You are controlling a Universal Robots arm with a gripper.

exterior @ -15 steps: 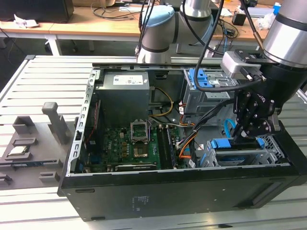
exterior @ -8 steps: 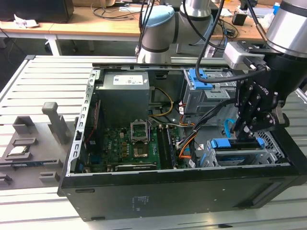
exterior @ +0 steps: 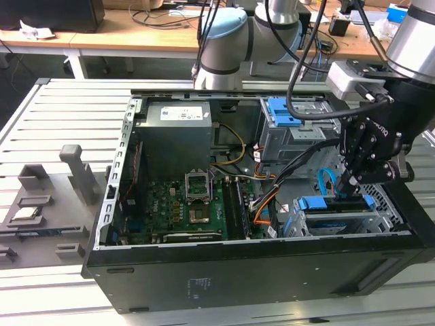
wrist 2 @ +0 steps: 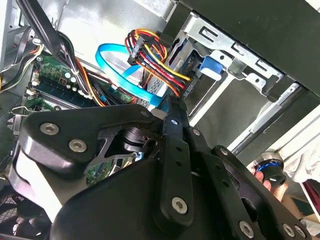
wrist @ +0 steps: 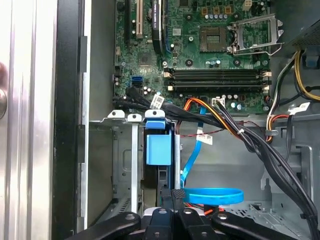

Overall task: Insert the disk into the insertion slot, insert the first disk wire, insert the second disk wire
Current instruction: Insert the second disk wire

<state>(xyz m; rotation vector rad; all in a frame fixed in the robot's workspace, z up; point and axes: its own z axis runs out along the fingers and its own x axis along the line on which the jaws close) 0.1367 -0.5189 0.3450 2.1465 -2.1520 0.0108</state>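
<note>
Exterior view, gripper (exterior: 348, 185) above disk (exterior: 334, 204), jaws together

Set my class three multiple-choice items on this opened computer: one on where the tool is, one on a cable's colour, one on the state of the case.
1. In the exterior view, where is the black tool?
A. Over the grey power supply box
B. Above the low grey perforated metal drive cage, at that view's right
C. Outside the case, over the table

2. What colour is the thin flat cable looped near the tool?
A. Green
B. White
C. Light blue

3. What state is the black computer case in?
A. Side open, green motherboard exposed
B. Side panel fitted and shut
C. Stripped bare of all parts

Answers: 1 B, since the tool hangs just over the cage. 2 C, since the loop is light blue in both wrist views. 3 A, since the board and wiring lie in plain sight.
</note>
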